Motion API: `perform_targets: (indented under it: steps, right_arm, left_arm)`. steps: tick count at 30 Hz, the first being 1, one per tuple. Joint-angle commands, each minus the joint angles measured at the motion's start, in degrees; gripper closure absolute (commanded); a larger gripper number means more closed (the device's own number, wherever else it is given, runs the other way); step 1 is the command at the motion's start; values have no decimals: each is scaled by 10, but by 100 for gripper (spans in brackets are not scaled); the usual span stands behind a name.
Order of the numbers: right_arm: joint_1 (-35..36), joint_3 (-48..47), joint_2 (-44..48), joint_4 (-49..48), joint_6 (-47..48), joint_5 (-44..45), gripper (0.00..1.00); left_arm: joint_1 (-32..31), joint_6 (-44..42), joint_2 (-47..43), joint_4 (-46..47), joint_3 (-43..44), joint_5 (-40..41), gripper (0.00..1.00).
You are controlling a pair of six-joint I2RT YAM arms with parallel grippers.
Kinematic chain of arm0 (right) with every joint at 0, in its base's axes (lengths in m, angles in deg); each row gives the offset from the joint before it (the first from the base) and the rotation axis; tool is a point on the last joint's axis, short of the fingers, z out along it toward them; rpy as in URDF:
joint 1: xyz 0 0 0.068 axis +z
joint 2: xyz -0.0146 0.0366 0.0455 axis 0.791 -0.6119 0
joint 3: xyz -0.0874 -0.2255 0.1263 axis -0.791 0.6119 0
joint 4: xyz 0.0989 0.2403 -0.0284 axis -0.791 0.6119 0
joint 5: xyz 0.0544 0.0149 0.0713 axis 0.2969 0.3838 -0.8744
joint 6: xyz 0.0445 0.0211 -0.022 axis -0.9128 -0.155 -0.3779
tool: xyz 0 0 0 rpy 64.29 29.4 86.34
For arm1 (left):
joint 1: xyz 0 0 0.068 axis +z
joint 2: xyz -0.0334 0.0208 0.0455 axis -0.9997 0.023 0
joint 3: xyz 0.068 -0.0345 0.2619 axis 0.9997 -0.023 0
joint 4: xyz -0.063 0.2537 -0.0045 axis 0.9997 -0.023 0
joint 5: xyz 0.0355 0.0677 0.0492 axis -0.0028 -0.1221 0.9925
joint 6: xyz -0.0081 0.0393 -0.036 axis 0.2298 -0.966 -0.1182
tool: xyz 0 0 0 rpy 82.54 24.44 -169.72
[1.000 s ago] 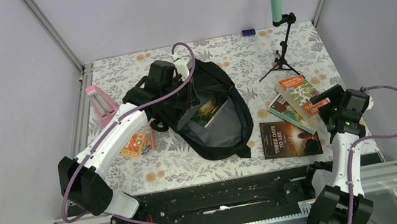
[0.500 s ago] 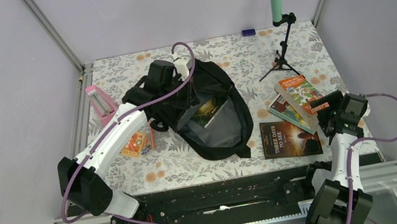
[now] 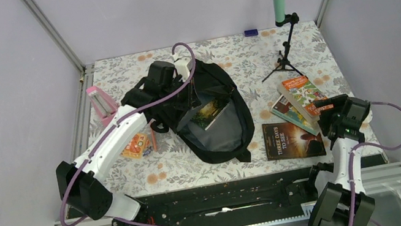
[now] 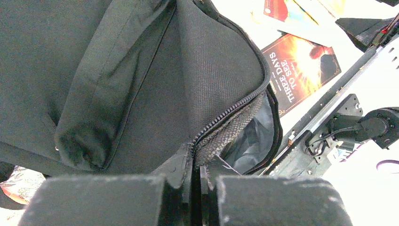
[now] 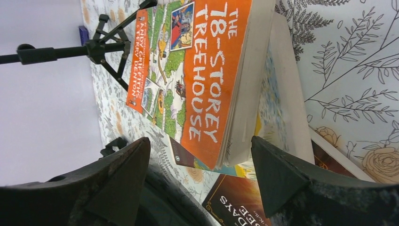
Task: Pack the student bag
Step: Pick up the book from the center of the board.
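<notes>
While the left gripper (image 4: 197, 181) pinches the student bag (image 4: 117, 70) open, the empty, wide-open right gripper (image 5: 198, 146) could clamp 2 stacked books (image 5: 207, 70).

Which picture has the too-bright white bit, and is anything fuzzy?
Left wrist view: the table beside the student bag glares almost white, and the left gripper looks fuzzy up close. Right wrist view: the orange Treehouse book reads sharp. Top view: evenly lit, nothing blurry.

Left arm (image 3: 120, 130) reaches forward, left pincer (image 4: 197, 176) clamped tight; right arm (image 3: 343, 157) bent, right pincer (image 5: 198, 141) gaping wide
</notes>
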Motion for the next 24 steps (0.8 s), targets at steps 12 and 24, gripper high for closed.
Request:
perform_targets:
  steps: [12,24]
  right_arm:
    - [-2,18,6,-64,-67,-28,23]
    - [-2,16,8,-64,-75,-26,30]
  left_arm:
    - [5,-3,-25,12,30,-18,100]
    - [6,-3,-19,12,30,-24,100]
